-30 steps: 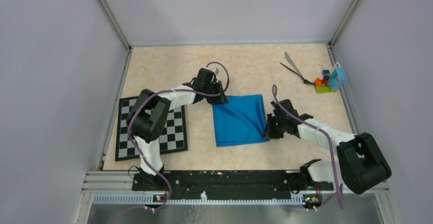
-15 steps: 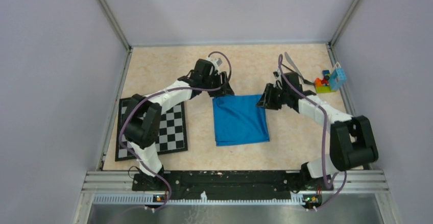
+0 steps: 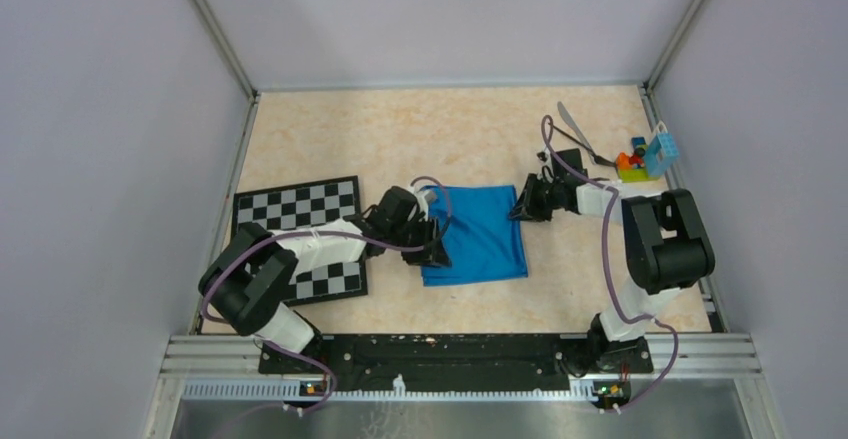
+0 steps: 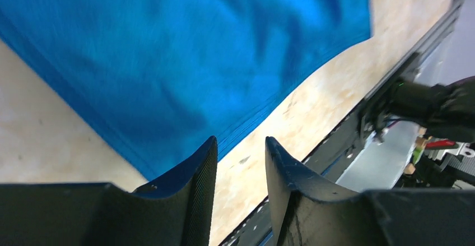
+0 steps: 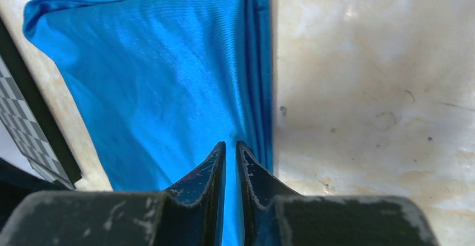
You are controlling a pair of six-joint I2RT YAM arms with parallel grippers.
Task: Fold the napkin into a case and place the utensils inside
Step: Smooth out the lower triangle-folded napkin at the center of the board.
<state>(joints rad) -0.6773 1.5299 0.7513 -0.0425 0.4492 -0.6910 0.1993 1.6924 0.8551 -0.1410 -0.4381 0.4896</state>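
Folded napkin [image 3: 480,234] lies flat on the table [image 3: 400,139], between the two grippers. The left gripper [image 4: 241,142] sits at its left edge, by the near corner. Its jaws are part open, with bare table in the gap and nothing held; the cloth corner is just behind one jaw. The right gripper [image 5: 229,144] is at the far right corner, tips over the layered edge. Its jaws are almost closed, a thin slit showing blue; cannot tell if cloth is pinched. The utensils [image 3: 573,131] lie well beyond the right gripper, just beside toy blocks [image 3: 640,159]. The chessboard [image 3: 300,202] is behind the left gripper, partly under its arm.
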